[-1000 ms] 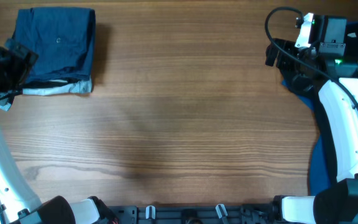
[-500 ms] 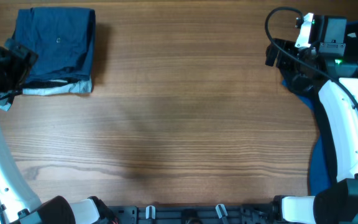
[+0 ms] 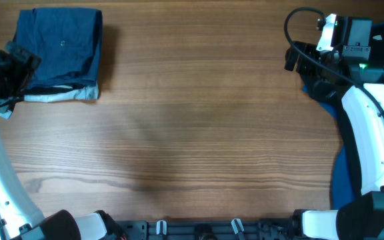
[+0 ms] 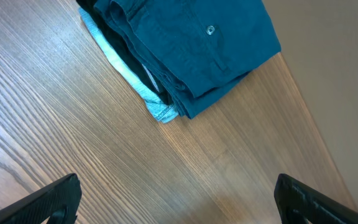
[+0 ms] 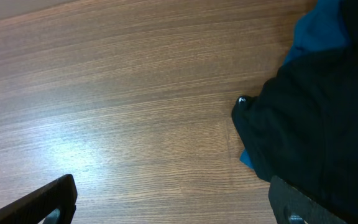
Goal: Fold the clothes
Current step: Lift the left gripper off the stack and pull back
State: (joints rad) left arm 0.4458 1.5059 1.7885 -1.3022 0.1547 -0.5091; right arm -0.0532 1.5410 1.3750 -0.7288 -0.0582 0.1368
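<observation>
Nothing has moved: left gripper hangs by the folded stack, right gripper by black cloth, both jaws wide apart.

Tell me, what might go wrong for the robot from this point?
The black garment lies over a royal-blue piece; the open right gripper might pinch both together. The open left gripper hovers by the folded stack; a careless move could snag it and undo the fold.

Brown wood-grain table
</observation>
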